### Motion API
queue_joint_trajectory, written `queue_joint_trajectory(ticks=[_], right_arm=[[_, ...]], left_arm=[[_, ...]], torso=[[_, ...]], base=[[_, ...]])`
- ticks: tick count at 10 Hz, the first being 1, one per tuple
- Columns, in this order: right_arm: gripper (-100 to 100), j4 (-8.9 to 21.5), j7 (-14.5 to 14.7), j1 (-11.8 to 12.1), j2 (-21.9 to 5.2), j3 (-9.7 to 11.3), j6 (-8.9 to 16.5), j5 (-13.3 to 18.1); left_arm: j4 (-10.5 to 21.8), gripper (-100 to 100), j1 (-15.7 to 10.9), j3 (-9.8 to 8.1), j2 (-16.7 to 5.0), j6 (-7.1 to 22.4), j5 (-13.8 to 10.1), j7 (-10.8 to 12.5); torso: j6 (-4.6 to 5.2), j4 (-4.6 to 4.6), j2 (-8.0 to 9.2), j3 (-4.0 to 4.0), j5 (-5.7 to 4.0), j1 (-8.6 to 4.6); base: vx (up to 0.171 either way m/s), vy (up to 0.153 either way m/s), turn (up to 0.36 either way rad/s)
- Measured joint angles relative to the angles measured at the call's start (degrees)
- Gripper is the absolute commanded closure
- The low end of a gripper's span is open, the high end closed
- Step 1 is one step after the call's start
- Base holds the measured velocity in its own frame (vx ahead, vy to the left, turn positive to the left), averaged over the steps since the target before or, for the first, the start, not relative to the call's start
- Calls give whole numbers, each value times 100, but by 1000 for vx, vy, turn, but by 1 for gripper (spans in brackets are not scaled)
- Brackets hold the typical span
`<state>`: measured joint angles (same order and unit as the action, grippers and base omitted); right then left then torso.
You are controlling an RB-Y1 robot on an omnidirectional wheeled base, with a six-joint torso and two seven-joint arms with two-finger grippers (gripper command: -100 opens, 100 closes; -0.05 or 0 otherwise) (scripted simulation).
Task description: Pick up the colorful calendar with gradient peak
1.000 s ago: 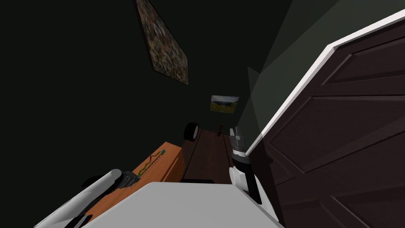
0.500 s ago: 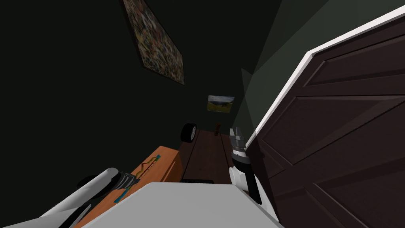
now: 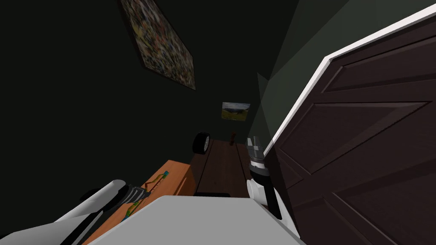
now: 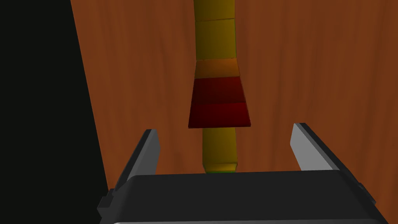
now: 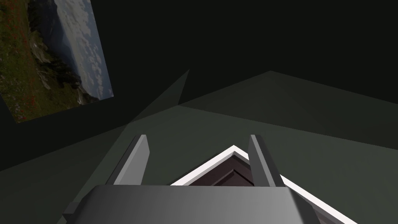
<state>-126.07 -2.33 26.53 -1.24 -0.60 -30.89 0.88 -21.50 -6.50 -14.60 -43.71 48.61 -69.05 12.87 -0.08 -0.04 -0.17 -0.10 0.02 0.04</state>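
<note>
Two thin grey fingers of the left gripper (image 4: 224, 129) stood spread wide over an orange-brown wooden cabinet top (image 4: 330, 77), pinching nothing. Between them, clear of both blades, lay a narrow calendar (image 4: 219, 97) banded in yellow, orange and dark red; its red bands looked broader than the yellow ones, and its near end ran out of sight behind the gripper's dark body. From the head camera the same left gripper (image 3: 138, 195) hung low at the robot's left over that wooden top (image 3: 176, 174), and the calendar (image 3: 158, 178) showed as a thin green, yellow and blue line running along the surface past the fingers. Beyond the cabinet's far end a black tyre (image 3: 201, 143) stood upright. On the other side, the right gripper (image 3: 254, 142) was held up just beside the white edge of a dark panelled door (image 3: 362, 149), well apart from the calendar, its two fingers (image 5: 140, 155) likewise parted and empty.
</note>
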Motion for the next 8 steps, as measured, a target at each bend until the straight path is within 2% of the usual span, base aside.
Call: queue_joint_trajectory(ticks=[1, 2, 3, 5, 6, 7, 8], right_arm=[[0, 0, 0, 0, 0, 0, 0, 0], [0, 0, 0, -2, 0, 1, 0, 0], [0, 0, 0, -1, 0, 0, 0, 0], [0, 0, 0, -2, 0, 0, 0, 0], [0, 0, 0, -2, 0, 0, 0, 0], [0, 0, 0, -1, 0, 0, 0, 0], [0, 0, 0, -1, 0, 0, 0, 0]], left_arm=[[-1, -100, 0, 0, 0, -2, 1, 0], [-180, -100, 84, 9, 108, -71, 97, 198], [-116, -100, 41, -8, 147, -140, 121, 264], [134, -100, -99, -40, 206, -257, 149, 201], [116, -100, -92, -50, 280, -347, 215, 301], [110, 100, -91, -50, 288, -367, 223, 332], [111, 100, -90, -50, 286, -365, 222, 329]], torso=[[0, 2, 7, 4, -1, -5], [6, 6, 26, 15, 2, 8], [0, 8, 36, 21, 3, 14], [4, 7, 29, 17, 2, 11], [12, 8, 34, 19, 17, 26], [9, 5, 18, 11, 19, 25], [10, 1, 4, 3, 17, 18]], base=[[-55, 50, -212], [-77, 63, -119], [-38, 37, 24], [-68, 60, -158], [-48, 31, -37], [-9, 4, 6], [0, 0, 0]])
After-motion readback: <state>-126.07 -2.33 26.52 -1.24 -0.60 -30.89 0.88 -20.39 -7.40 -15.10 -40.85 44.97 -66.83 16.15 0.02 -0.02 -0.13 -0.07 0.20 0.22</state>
